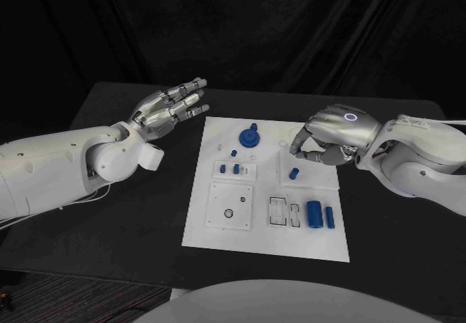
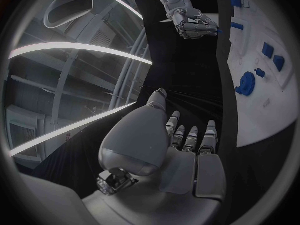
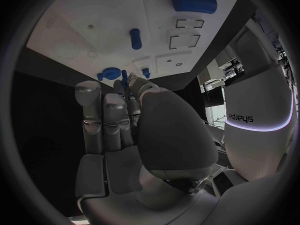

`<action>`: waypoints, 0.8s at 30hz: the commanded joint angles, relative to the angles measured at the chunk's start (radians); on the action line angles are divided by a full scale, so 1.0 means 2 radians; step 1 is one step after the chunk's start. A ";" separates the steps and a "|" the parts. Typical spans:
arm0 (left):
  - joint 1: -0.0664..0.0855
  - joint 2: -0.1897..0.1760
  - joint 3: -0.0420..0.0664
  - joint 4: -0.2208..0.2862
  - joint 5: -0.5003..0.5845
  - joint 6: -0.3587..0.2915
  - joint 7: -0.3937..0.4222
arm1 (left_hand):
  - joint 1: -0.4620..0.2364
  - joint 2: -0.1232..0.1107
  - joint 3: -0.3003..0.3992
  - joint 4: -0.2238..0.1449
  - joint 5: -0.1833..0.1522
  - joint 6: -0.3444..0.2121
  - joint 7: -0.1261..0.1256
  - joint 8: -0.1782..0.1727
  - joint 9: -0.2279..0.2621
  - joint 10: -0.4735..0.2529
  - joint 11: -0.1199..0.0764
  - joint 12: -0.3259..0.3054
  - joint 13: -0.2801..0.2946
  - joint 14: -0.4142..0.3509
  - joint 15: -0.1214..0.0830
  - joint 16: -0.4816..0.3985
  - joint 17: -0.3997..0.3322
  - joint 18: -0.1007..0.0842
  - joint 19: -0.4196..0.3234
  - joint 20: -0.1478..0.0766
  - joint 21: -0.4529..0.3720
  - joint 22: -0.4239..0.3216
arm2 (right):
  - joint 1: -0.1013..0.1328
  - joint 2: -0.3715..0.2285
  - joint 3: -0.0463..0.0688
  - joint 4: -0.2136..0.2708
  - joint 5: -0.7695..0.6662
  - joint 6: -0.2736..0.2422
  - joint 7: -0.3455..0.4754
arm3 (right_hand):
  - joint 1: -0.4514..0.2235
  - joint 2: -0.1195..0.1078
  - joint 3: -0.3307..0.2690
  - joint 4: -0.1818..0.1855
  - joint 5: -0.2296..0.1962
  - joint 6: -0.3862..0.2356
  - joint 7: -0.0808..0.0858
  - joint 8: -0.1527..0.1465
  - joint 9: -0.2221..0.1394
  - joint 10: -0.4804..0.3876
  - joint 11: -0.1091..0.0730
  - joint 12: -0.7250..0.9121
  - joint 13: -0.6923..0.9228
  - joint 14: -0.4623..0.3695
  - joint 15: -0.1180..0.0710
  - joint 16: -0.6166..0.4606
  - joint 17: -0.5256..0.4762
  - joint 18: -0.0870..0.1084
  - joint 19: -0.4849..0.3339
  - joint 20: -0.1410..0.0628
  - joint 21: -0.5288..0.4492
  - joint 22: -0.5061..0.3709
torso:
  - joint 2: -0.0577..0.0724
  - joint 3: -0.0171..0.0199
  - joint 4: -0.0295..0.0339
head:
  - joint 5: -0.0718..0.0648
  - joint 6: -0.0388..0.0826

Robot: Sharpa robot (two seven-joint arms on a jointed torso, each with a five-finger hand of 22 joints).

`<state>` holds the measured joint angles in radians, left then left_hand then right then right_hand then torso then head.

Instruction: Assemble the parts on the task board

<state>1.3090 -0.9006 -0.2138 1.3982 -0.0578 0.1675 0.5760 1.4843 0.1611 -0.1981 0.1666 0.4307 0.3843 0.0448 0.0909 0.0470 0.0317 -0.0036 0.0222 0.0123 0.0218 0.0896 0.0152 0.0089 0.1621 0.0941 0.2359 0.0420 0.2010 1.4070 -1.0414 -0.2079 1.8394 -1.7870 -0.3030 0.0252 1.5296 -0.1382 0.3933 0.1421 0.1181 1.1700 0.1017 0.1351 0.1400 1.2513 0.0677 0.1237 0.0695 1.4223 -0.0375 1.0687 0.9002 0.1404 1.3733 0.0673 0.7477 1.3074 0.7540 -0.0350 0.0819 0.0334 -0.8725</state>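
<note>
Two silver hands hover over a black counter [image 1: 116, 222] that carries the white task board [image 1: 267, 235] at its middle. The left hand [image 1: 173, 106] hangs above the counter just off the board's far left corner, palm inward, its fingers [image 1: 192, 86] spread and straight with nothing in them. The right hand [image 1: 325, 138] sits over the board's far right part, back upward, its fingers [image 1: 309, 156] curled down toward the white surface; whether anything is pinched beneath them cannot be told from these views.

Several blue parts lie on the board. A round gear-like part [image 1: 250, 137] with a small knob rests near the far edge, between the two hands. Closer to the middle, a cluster of small blue pieces [image 1: 231, 168] stands in a slotted block. A single short blue peg [image 1: 294, 173] lies just below the right hand's fingertips, apart from them. Near the right edge, a large blue cylinder [image 1: 314, 213] lies beside a thinner blue pin [image 1: 330, 217], both lengthwise next to rectangular cut-outs [image 1: 279, 210]. A square plate with a small dark ring [image 1: 228, 213] occupies the near left part.

From the right wrist, the large cylinder [image 3: 194, 1] and the peg [image 3: 135, 38] appear beyond the curled fingers.
</note>
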 commanded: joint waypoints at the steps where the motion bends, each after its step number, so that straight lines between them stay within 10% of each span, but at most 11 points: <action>1: -0.001 0.000 0.000 0.001 0.002 0.008 0.001 | 0.003 0.002 0.000 -0.003 0.002 0.004 -0.001 0.003 0.001 0.001 0.004 0.003 0.001 0.001 0.004 0.002 0.001 0.009 0.000 0.003 0.002 0.001 | 0.001 0.006 0.000 0.008 0.002 0.005 0.011 | -0.005 0.001 0.000 0.004 0.001 0.003 0.000 -0.002 -0.001 0.018 -0.014 -0.002 0.000 0.004 0.000 0.001 0.001 -0.007 0.004 0.000 0.003 0.046 | -0.001 -0.0001 -0.0001 | 0.003 0.000; 24: -0.001 0.012 0.001 -0.001 0.002 0.013 -0.004 | 0.005 0.008 0.003 -0.006 0.002 0.005 0.003 0.005 0.001 0.000 0.008 0.003 0.000 -0.002 0.000 0.000 0.000 0.009 -0.004 0.004 0.000 -0.007 | -0.022 0.111 0.000 -0.028 0.014 0.047 0.032 | -0.004 0.002 0.002 0.001 0.010 0.002 0.000 -0.005 -0.002 0.021 -0.015 -0.007 0.000 0.006 0.000 -0.003 0.000 -0.006 0.005 0.000 0.000 0.045 | 0.000 0.0002 0.0006 | 0.008 0.000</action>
<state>1.3075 -0.8798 -0.2138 1.3966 -0.0576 0.1753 0.5620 1.4921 0.1689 -0.1925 0.1611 0.4307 0.3879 0.0483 0.0947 0.0478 0.0318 0.0036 0.0222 0.0121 0.0218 0.0895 0.0152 0.0085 0.1621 0.0905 0.2394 0.0420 0.1887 1.3682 -0.8256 -0.2079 1.7893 -1.7713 -0.2358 0.0766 1.5232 -0.1369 0.3958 0.1450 0.1315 1.1700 0.1017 0.1305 0.1365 1.2582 0.0673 0.1130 0.0670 1.4288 -0.0383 1.0688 0.9000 0.1404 1.3759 0.0698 0.7515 1.3075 0.7526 -0.0344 0.0837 0.0472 -0.8725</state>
